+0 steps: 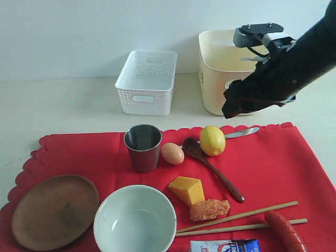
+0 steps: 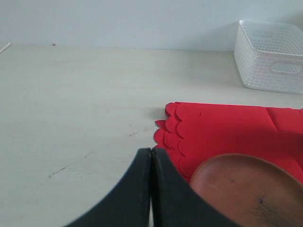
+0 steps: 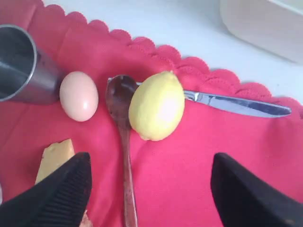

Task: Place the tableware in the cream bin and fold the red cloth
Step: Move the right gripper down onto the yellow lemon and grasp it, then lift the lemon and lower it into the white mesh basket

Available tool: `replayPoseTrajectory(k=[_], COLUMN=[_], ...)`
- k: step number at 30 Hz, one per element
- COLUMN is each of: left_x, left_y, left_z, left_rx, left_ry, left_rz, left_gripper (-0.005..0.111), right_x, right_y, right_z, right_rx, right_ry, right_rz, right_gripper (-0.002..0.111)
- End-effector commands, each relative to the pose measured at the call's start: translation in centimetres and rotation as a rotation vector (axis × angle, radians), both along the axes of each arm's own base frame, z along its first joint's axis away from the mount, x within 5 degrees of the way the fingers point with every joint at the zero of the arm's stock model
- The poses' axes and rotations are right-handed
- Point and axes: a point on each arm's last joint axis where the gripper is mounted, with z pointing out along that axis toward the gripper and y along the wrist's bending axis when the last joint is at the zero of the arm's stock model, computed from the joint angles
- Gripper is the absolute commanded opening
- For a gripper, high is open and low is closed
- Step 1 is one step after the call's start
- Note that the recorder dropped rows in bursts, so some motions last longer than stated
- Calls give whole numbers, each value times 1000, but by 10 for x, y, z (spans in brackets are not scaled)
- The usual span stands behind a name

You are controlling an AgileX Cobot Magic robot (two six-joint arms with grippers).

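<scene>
Knife (image 3: 236,105) lies on red cloth (image 3: 203,142), apart from wide-spread right end effector (image 3: 151,161).

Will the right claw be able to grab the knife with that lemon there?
Probably yes. The open right claw hangs nearby, and the knife has its blade end sticking out clear of the lemon.

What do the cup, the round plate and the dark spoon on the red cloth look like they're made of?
The cup looks like steel: grey walls with dull reflections. The plate seems wooden: matte brown with faint grain. The spoon is probably dark polished wood; its bowl shows a glossy highlight, so plastic cannot be ruled out.
</scene>
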Motion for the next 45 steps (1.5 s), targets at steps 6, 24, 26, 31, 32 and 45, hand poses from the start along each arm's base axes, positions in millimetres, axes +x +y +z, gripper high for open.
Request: replayPoseTrajectory(k=[6, 24, 26, 31, 32, 45], left_x=[0, 0, 0, 0, 0, 0], left_y=[0, 0, 0, 0, 0, 0], left_z=[1, 1, 1, 1, 1, 1], left_rx=[0, 0, 0, 0, 0, 0], left_ry=[-15, -15, -15, -15, -15, -15], left_rz=[5, 5, 5, 5, 5, 5], left_gripper=[0, 0, 0, 0, 0, 0], right_x=[21, 61, 64, 72, 73, 82], right_y=[35, 66, 65, 67, 68, 73], right_z=[-4, -58, -66, -83, -87, -111], right_rx=[-175, -240, -273, -295, -291, -309], right_ry=[-11, 137, 150, 181, 190, 258], right_rz=[44, 63, 49, 30, 28, 28], right_gripper=[68, 68, 68, 68, 68, 49])
